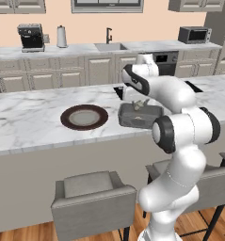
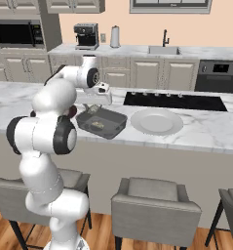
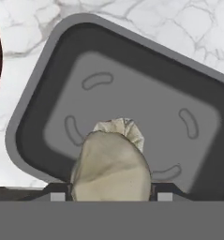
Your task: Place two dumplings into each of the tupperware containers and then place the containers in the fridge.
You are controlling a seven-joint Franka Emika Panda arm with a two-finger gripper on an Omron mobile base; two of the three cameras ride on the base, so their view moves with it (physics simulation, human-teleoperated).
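Pincer (image 3: 111,197) gripping a dumpling (image 3: 109,168) above a grey tupperware container (image 3: 48,89).
On the marble counter (image 1: 29,122); brown plate (image 1: 84,116) at nine o'clock of it.

At the left base view's centre left I saw a brown plate (image 1: 84,116) on the marble counter (image 1: 24,122); a white plate (image 2: 157,121) lay centre right in the right base view.

White arm folded over at the elbow, gripper (image 3: 108,194) pointing down, jaws clamped on a dumpling (image 3: 111,166) at 6 o'clock.
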